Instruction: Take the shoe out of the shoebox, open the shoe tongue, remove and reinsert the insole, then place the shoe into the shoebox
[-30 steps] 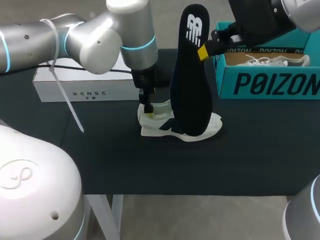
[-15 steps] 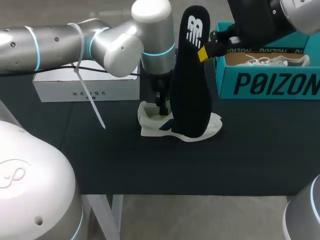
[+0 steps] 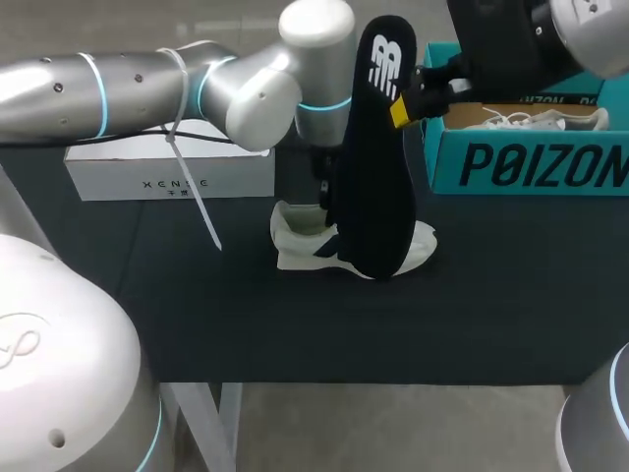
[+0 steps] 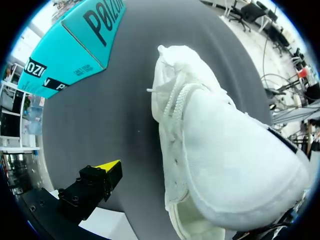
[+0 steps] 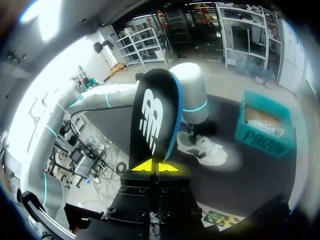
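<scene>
A white shoe (image 3: 305,241) stands on its sole on the black table (image 3: 197,315). In front of it a black insole (image 3: 378,157) stands upright, its lower end at the shoe, and my right gripper (image 3: 401,106) is shut on its upper edge. My left gripper (image 3: 323,197) hangs over the shoe, partly hidden behind the insole. In the left wrist view the shoe (image 4: 225,165) fills the space ahead of the open left gripper (image 4: 185,205). One yellow fingertip (image 4: 111,169) stands clear beside the shoe; the other is hidden. The right wrist view shows the right gripper (image 5: 150,166) pinching the insole (image 5: 155,117).
A teal shoebox (image 3: 526,162) stands open at the back right with a second white shoe (image 3: 536,120) inside. A white box (image 3: 167,175) sits at the back left. A white cable tie (image 3: 192,187) dangles from my left arm.
My left arm has swung to the right, carrying its gripper from the shoe's heel end to behind the insole. The insole has sunk and tilted slightly.
</scene>
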`<state>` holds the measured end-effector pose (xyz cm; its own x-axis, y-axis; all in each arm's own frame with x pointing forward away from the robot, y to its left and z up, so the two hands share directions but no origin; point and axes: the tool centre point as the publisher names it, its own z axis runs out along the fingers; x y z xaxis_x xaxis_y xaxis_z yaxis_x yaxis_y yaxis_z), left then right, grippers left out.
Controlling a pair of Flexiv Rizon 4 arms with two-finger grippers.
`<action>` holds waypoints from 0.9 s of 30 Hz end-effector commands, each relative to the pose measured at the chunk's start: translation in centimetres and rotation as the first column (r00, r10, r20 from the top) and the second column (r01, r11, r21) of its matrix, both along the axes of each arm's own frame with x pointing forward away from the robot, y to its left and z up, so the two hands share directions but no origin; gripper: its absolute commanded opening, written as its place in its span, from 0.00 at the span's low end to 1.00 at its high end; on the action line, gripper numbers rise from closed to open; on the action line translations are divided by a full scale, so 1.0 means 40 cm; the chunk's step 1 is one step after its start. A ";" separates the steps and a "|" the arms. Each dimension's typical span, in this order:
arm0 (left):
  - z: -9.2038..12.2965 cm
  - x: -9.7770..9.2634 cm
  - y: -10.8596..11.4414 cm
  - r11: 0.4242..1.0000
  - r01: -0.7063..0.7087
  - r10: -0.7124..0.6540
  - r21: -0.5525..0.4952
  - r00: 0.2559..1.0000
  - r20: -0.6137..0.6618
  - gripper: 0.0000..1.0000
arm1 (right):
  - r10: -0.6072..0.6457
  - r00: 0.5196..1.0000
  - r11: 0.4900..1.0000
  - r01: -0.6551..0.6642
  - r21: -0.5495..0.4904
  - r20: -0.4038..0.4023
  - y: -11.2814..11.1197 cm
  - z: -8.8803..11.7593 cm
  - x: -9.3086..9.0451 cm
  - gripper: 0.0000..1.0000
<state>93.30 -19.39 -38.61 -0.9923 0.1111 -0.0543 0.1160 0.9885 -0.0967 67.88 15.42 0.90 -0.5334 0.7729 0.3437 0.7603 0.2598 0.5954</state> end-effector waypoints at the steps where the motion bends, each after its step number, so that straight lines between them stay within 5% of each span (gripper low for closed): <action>1: -0.005 0.017 -0.004 1.000 -0.003 0.003 0.008 1.000 -0.012 0.78 | -0.003 1.000 1.000 0.003 -0.002 -0.004 0.004 -0.002 0.005 0.00; 2: -0.009 0.022 -0.004 1.000 -0.005 0.005 0.008 1.000 -0.015 0.44 | -0.003 1.000 1.000 0.003 -0.001 -0.005 0.004 -0.003 0.007 0.00; 3: -0.011 0.024 -0.003 1.000 -0.008 0.008 0.013 1.000 -0.018 0.32 | -0.003 1.000 1.000 0.003 0.000 -0.006 0.004 -0.003 0.008 0.00; 4: -0.012 0.026 -0.002 1.000 -0.008 0.008 0.014 1.000 -0.022 0.02 | -0.003 1.000 1.000 0.003 0.000 -0.008 0.004 -0.004 0.009 0.00; 13: 0.000 -0.009 0.021 0.997 0.067 -0.071 -0.033 0.990 -0.125 0.00 | -0.003 1.000 1.000 0.003 0.002 -0.017 0.000 -0.003 0.018 0.00; 27: 0.021 -0.015 0.008 0.994 0.108 -0.107 0.014 0.993 -0.039 0.00 | 0.010 1.000 1.000 -0.010 0.010 -0.019 0.000 -0.008 0.045 0.00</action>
<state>92.82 -19.21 -37.93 -0.9761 0.2171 -0.0121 0.2173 0.9721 -0.0879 69.10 15.02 0.81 -0.5330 0.7665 0.3583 0.7669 0.2588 0.5873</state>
